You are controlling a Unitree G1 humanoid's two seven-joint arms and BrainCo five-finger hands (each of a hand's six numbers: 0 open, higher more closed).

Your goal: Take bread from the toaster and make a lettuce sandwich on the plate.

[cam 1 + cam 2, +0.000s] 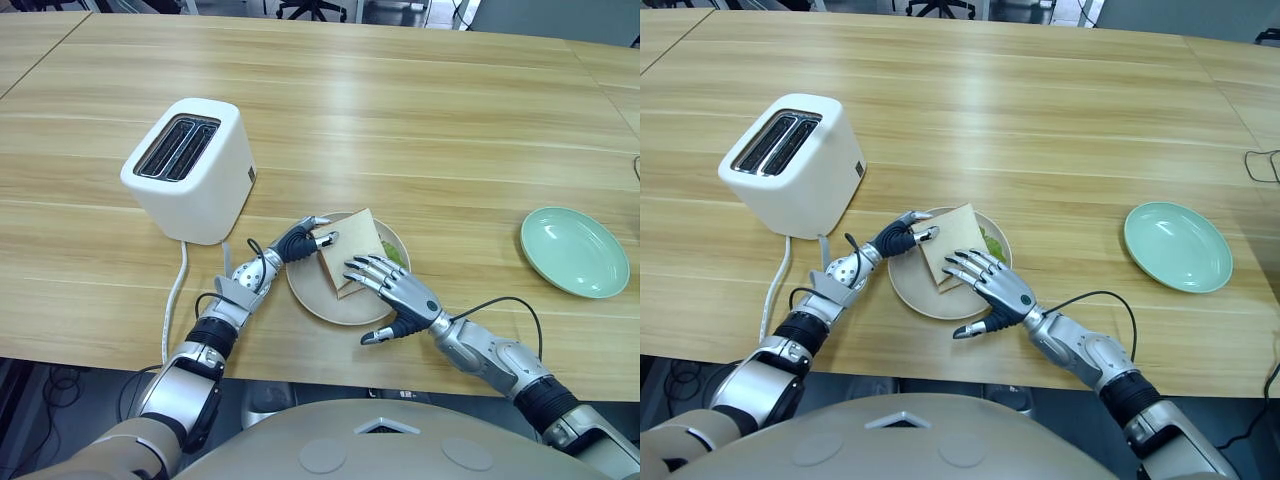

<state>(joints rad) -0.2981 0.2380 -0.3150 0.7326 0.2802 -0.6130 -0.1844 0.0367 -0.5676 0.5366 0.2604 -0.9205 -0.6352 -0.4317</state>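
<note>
One long wooden table (420, 130) fills the scene, its planks running left to right. A white toaster (195, 170) stands on the left part of it, its two slots facing up. A pale cord (175, 290) runs from its near side down toward the table's front edge. Well apart on the right lies a pale green plate (573, 252), with nothing on it.

A tan plate (330, 305) sits near the front edge, just right of the toaster and between the two hands. The right hand (405, 297) reaches in from the near right. It is spread wide and grips nothing, with its fingertips (355, 268) resting on the near edge of the bread and its thumb stuck out toward the front of the table. The left hand (292, 243) comes in from the near left beside the toaster cord. Its fingers are narrowed around the left corner of the bread, pinching that edge.

The bread (352, 248), two square slices stacked, lies on the tan plate, tilted with one corner pointing away. A bit of green lettuce (390, 252) shows from under its right side, also on the plate.
</note>
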